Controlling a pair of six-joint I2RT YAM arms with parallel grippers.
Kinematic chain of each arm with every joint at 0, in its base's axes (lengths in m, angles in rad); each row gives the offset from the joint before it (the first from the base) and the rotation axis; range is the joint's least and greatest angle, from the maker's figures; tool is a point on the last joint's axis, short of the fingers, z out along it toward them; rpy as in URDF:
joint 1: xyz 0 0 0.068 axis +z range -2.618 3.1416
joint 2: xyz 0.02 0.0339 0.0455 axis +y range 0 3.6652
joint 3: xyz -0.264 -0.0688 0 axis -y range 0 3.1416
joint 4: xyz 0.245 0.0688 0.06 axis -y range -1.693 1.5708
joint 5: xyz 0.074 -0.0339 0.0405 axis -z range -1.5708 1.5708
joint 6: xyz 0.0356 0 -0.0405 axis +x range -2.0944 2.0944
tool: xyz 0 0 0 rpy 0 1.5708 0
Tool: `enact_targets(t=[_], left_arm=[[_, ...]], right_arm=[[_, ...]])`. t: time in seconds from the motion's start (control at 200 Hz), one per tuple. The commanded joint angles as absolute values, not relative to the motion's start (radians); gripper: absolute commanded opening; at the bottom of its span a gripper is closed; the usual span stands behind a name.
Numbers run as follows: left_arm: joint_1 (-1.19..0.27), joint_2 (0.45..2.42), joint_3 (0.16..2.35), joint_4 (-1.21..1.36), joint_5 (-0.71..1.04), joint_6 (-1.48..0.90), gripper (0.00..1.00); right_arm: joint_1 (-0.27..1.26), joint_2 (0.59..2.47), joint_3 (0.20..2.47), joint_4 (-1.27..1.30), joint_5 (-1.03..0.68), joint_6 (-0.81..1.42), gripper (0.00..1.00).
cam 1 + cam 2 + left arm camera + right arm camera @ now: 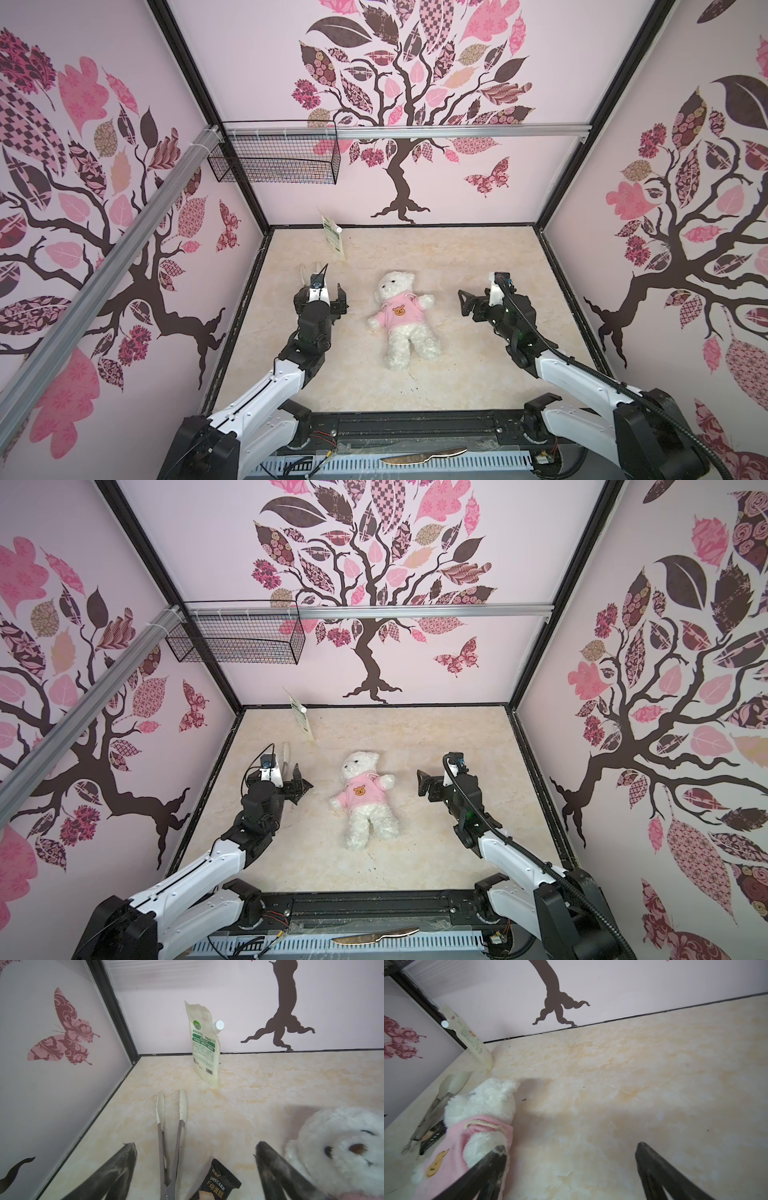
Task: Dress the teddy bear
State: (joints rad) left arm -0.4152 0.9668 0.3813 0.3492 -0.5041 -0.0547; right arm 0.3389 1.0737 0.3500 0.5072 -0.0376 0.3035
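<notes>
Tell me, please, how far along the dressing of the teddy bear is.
Done: the teddy bear lies face up on the table with the pink hoodie over its torso and arms, both paws out of the sleeves. In hand: nothing; the left gripper and right gripper are open and clear of it. Left: apparently nothing.

White teddy bear (394, 286), pink hoodie (384, 318) with orange patch (400, 310); cream-marbled table (478, 365); pale-pink walls (257, 62), brown-pink tree decals (399, 183); cream pouch (207, 1076), green label (204, 1042).
</notes>
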Motion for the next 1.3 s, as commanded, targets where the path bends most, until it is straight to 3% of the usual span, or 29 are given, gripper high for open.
enact_targets(t=[0.0,0.085,0.295,0.41,0.555,0.715,0.845,0.935,1.025,1.09,1.13,1.215,1.295], left_arm=[[-0.417,0.945,0.415,0.290,-0.369,-0.146,0.90],[-0.417,0.953,0.428,0.269,-0.359,-0.160,0.90],[-0.374,1.007,0.345,0.417,-0.625,0.031,0.92],[-0.263,1.087,0.288,0.586,-0.565,0.056,0.93],[-0.106,1.245,0.292,0.710,-0.441,-0.037,0.93],[-0.038,1.380,0.279,0.895,-0.310,-0.046,0.94],[-0.036,1.487,0.267,1.023,-0.216,-0.017,0.94],[-0.035,1.592,0.295,1.103,-0.158,0.015,0.95],[-0.034,1.534,0.319,0.954,-0.158,0.004,0.95],[-0.034,1.574,0.321,1.017,-0.175,0.005,0.95],[-0.035,1.574,0.327,1.008,-0.184,0.003,0.95],[-0.034,1.550,0.351,0.918,-0.199,-0.008,0.97],[-0.034,1.567,0.356,0.942,-0.210,-0.011,0.97]], right_arm=[[0.337,1.077,0.322,0.533,-0.145,0.421,1.00],[0.337,1.088,0.333,0.502,-0.128,0.409,1.00],[0.336,0.984,0.291,0.522,0.205,0.201,1.00],[0.336,0.989,0.277,0.610,0.396,0.065,1.00],[0.333,1.140,0.228,0.838,0.466,-0.051,1.00],[0.265,1.371,0.224,1.084,0.396,-0.040,1.00],[0.226,1.438,0.266,1.092,0.340,-0.086,1.00],[0.191,1.500,0.236,1.229,0.300,-0.075,1.00],[0.140,1.502,0.244,1.190,0.264,-0.021,1.00],[0.066,1.561,0.241,1.247,0.161,0.038,1.00],[0.061,1.593,0.242,1.292,0.179,0.048,1.00],[0.060,1.540,0.300,1.091,0.193,0.055,1.00],[0.061,1.563,0.282,1.173,0.195,0.051,1.00]])
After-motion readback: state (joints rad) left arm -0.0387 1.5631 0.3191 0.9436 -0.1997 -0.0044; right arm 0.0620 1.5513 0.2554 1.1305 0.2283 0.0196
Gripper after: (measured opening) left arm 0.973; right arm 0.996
